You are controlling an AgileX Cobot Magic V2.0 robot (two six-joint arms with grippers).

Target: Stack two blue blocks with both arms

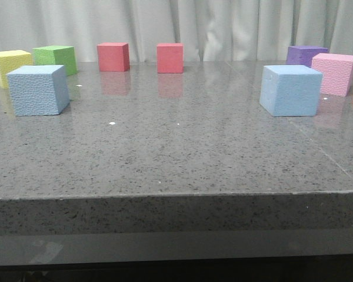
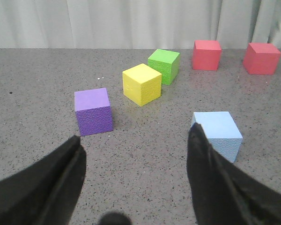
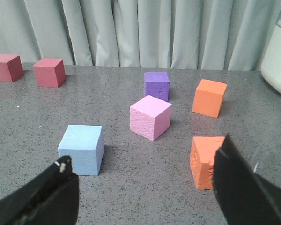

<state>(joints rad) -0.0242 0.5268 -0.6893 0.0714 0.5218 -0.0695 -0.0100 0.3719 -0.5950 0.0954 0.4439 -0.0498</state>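
Note:
Two sky-blue blocks rest apart on the grey table, one at the left [image 1: 38,89] and one at the right [image 1: 291,90]. Neither gripper shows in the front view. In the left wrist view my left gripper [image 2: 136,136] is open and empty above bare table. The left blue block [image 2: 218,133] lies just beyond one finger [image 2: 210,173], which partly covers it. In the right wrist view my right gripper [image 3: 145,152] is open and empty. The right blue block [image 3: 82,149] lies just ahead of one finger [image 3: 56,192], not between the jaws.
Yellow [image 1: 10,66], green [image 1: 55,59] and two red cubes [image 1: 113,57] [image 1: 170,57] line the back. Purple [image 1: 306,54] and pink [image 1: 335,73] cubes stand behind the right blue block. A torn orange cube [image 3: 205,161] sits by the right gripper. Another purple cube [image 2: 92,111] lies ahead of the left gripper.

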